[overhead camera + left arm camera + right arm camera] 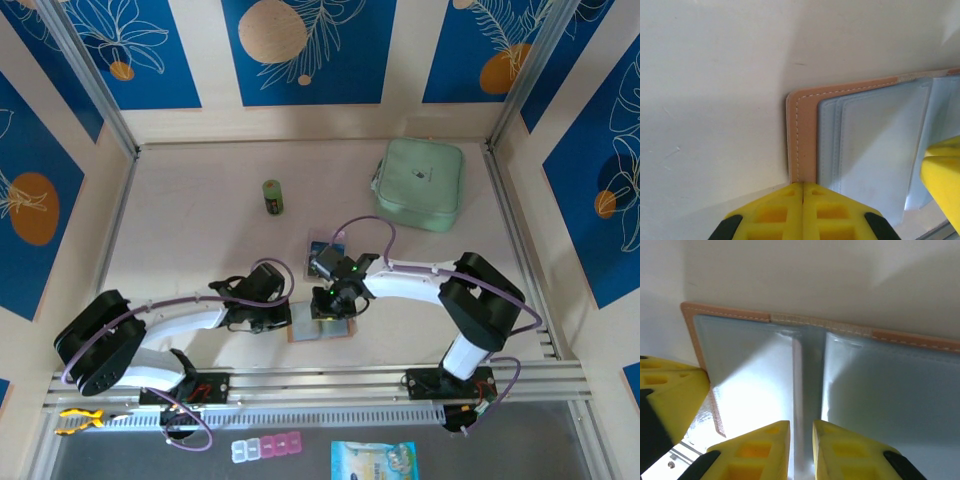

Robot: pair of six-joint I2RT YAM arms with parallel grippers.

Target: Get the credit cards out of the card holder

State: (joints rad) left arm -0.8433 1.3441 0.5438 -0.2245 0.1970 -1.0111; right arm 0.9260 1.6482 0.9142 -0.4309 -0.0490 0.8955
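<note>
The salmon-pink card holder [303, 333] lies open on the table near the front rail, its greyish clear pockets [875, 145] facing up. My left gripper [291, 318] is shut, and its yellow tips [803, 186] rest on the holder's pink stitched edge [805, 135]. My right gripper [326, 307] stands over the holder's fold [800, 322]. Its fingers [801, 427] are part open around an upright clear pocket leaf [805, 390]; I cannot tell whether a card is inside it. A blue printed credit card [324, 248] lies on the table just behind the right wrist, partly hidden.
A mint-green zip pouch [420, 182] sits at the back right and a small green cylinder [272, 196] at the back centre. The aluminium rail [330, 378] runs along the front edge. Pill boxes [265, 447] and a blue packet [373, 460] lie below it.
</note>
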